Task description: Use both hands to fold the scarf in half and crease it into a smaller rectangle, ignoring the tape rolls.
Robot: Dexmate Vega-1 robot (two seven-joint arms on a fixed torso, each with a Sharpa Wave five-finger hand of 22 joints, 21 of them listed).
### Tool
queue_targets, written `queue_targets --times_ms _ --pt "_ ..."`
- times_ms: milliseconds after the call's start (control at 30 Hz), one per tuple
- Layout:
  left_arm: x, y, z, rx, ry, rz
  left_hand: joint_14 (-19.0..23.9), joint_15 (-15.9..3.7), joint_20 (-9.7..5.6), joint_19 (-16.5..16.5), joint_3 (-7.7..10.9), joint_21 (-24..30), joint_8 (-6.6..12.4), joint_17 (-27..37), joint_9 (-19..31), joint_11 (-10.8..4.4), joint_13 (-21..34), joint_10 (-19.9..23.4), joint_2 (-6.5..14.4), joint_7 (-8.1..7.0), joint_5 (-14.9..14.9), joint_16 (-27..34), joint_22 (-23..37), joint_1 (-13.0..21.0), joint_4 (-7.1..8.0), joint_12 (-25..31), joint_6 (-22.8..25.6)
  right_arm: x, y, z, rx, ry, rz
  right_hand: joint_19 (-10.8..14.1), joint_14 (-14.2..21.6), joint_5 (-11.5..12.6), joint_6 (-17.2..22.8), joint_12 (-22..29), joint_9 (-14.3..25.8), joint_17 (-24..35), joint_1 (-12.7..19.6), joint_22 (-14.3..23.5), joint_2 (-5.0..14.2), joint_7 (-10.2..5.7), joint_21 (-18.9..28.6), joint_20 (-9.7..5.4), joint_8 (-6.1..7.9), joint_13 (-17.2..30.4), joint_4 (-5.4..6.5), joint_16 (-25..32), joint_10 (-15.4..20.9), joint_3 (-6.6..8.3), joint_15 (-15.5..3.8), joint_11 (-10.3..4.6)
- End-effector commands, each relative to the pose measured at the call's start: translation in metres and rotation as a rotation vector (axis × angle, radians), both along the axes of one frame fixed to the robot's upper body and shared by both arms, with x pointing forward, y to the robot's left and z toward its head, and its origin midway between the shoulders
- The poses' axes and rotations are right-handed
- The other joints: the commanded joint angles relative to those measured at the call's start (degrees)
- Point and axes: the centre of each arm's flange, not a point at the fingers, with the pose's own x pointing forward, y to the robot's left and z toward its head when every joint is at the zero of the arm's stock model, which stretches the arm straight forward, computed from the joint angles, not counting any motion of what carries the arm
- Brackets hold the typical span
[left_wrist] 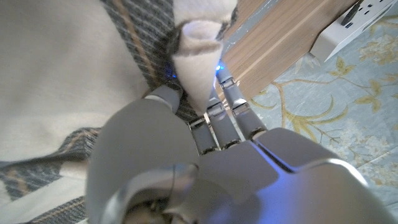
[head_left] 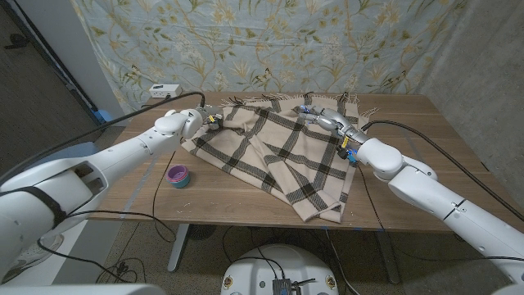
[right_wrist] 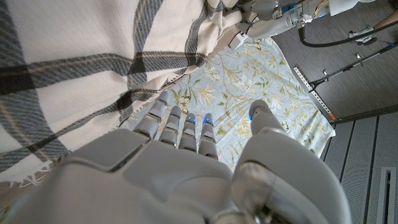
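Note:
The cream scarf with dark plaid lines lies rumpled and partly doubled over across the middle of the table. My left hand is at its far left corner, and in the left wrist view it pinches a rolled-up bit of the scarf between thumb and fingers. My right hand is at the scarf's far right edge. In the right wrist view its straight fingers hang in the air beside the edge of the scarf, while the thumb stands apart from the cloth.
A purple tape roll lies on the table left of the scarf, near the front. A white power strip sits at the far left corner. A floral cloth hangs behind the table.

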Motion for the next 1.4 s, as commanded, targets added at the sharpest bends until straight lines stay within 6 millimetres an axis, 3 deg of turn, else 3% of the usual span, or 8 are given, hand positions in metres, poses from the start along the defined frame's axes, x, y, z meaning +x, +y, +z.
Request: queue_targets --times_ms 33,133,333,400,567,733,933,1400 --pt "-0.021 0.005 0.008 -0.032 -0.186 -0.041 1.9 -3.89 1.02 -1.0 0.05 2.1 1.36 3.1 2.2 -1.9 4.8 3.1 0.4 1.9 1.9 1.4 0.6 -1.5 2.15 4.8 1.5 -0.017 0.008 -0.009 -0.119 -0.024 -0.14 2.3 3.2 -0.6 0.8 0.6 0.3 0.2 -2.6 0.3 -4.29 0.23 0.6 0.14 -0.46 0.4 0.65 1.1 2.6 -2.82 -0.34 0.23" --pt "-0.027 0.005 0.013 -0.035 -0.2 -0.049 1.6 -4.0 1.26 -2.0 0.1 2.7 1.84 4.3 3.3 -2.13 7.1 2.5 0.4 2.01 2.6 1.2 0.7 -1.5 2.74 6.6 1.7 -0.024 0.014 -0.016 -0.179 -0.028 -0.172 3.3 5.0 -0.4 1.6 1.1 0.3 0.3 -3.8 0.4 -5.3 0.54 0.9 0.1 -0.33 0.4 0.94 1.7 4.6 -3.86 -1.11 0.77" --pt "-0.035 0.006 0.022 -0.071 -0.222 -0.067 1.5 -4.24 1.36 -2.9 0.32 3.7 2.82 5.7 5.0 -2.66 10.3 1.8 0.3 2.02 3.5 0.9 0.8 -1.2 3.17 9.1 2.3 -0.038 0.025 -0.03 -0.295 -0.053 -0.227 3.9 7.7 0.4 5.0 2.3 0.4 0.5 -1.4 0.3 -5.8 1.39 0.7 -0.46 0.57 0.6 -0.68 2.5 8.8 -3.74 -2.8 0.94" --pt "-0.037 0.006 0.024 -0.078 -0.229 -0.074 1.6 -4.23 1.35 -3.0 0.39 4.2 3.13 6.4 5.7 -2.8 11.6 1.5 0.3 2.39 3.8 0.9 0.8 -0.9 3.18 10.1 2.2 -0.043 0.027 -0.035 -0.326 -0.068 -0.254 3.9 8.2 0.6 5.8 2.5 0.4 0.5 -0.7 0.3 -6.36 1.26 0.6 -0.47 0.69 0.7 -1.16 2.6 9.5 -3.86 -3.23 0.37" --pt "-0.04 0.002 0.029 -0.044 -0.23 -0.068 1.7 -4.22 1.47 -3.3 0.47 4.8 3.53 7.3 6.6 -2.86 13.2 1.1 0.3 2.37 4.2 0.9 0.8 -0.7 3.32 11.4 2.1 -0.058 0.029 -0.043 -0.368 -0.082 -0.338 4.0 8.9 1.0 7.2 2.8 0.4 0.8 0.2 0.4 -7.04 1.23 0.6 -1.15 0.98 0.8 -1.59 2.8 10.3 -4.08 -3.91 -0.05" --pt "-0.039 -0.001 0.034 -0.024 -0.219 -0.068 1.6 -4.3 1.58 -3.7 0.58 5.2 3.87 7.9 7.4 -2.88 14.6 0.7 0.3 2.35 4.4 0.8 0.8 -0.4 3.36 12.4 2.1 -0.075 0.032 -0.05 -0.397 -0.116 -0.419 7.4 11.9 2.0 9.4 3.4 0.5 1.6 2.5 0.8 -7.36 0.95 1.9 -1.72 1.32 1.1 -1.99 4.2 12.1 -4.07 -4.96 -0.94" --pt "-0.041 -0.004 0.043 -0.038 -0.272 -0.08 2.0 -4.14 1.73 -3.8 0.74 6.2 4.44 9.3 8.6 -3.08 16.6 0.7 0.3 2.75 4.6 1.2 0.9 0.2 3.13 14.1 2.0 -0.087 0.034 -0.059 -0.396 -0.139 -0.422 11.3 17.8 3.3 15.5 6.2 0.6 4.0 8.8 1.0 -5.29 0.84 3.3 -2.61 2.64 1.9 -2.48 8.0 18.6 -2.53 -7.02 -1.57" --pt "-0.048 -0.019 0.064 -0.021 -0.409 -0.011 6.0 -4.34 1.63 -2.1 1.76 10.3 6.66 12.4 11.6 -4.29 21.7 2.6 0.0 4.21 3.4 2.9 1.3 2.2 1.58 18.7 3.7 -0.103 0.051 -0.086 -0.511 -0.095 -0.453 11.4 16.7 3.4 17.4 6.5 0.6 5.0 11.8 1.0 -5.45 0.31 3.3 -2.46 2.65 2.0 -2.73 8.1 19.1 -2.35 -7.26 -1.81"
